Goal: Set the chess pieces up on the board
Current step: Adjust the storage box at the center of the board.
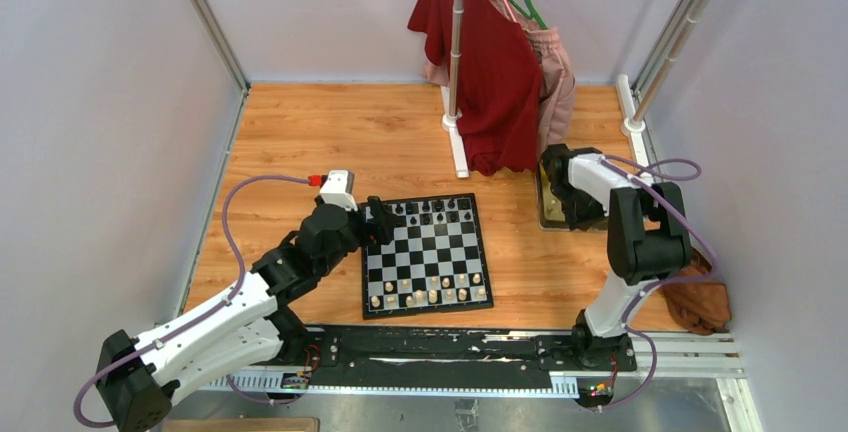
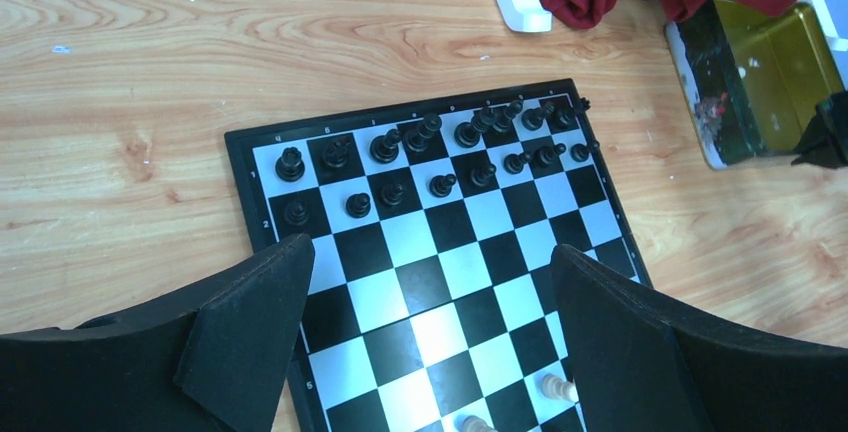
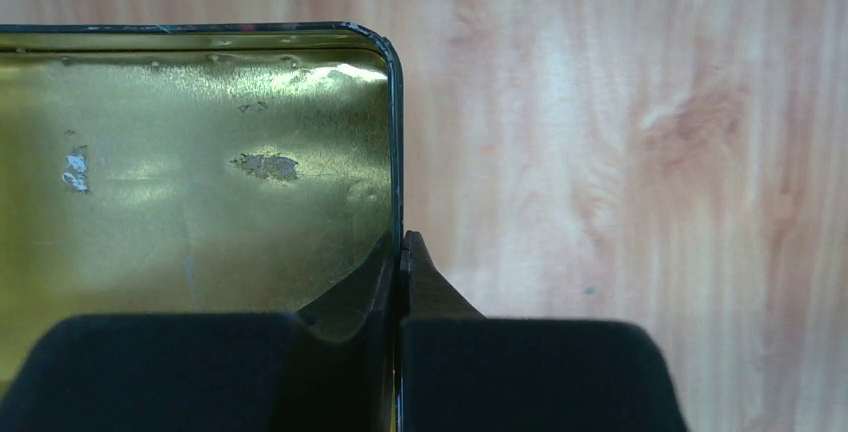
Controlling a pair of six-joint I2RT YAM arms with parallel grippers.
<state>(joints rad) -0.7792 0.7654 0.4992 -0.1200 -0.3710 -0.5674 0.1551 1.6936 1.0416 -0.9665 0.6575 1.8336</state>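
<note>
left gripper (image 2: 430, 252) jaws apart over board (image 2: 238, 147) | right gripper (image 3: 400, 272) jaws clamped on tin (image 3: 200, 152) wall | wide jaws well above black pieces (image 2: 432, 157) at 12 o'clock

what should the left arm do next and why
Probably move the left gripper sideways, clear of the board. Its jaws are open and empty, and the black pieces stand in two rows just beyond it, but a sideways move should pass well above them.

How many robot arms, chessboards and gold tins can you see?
Robot arms: 2, the left arm and the right arm
Chessboard: 1
Gold tin: 1
Total: 4
</note>
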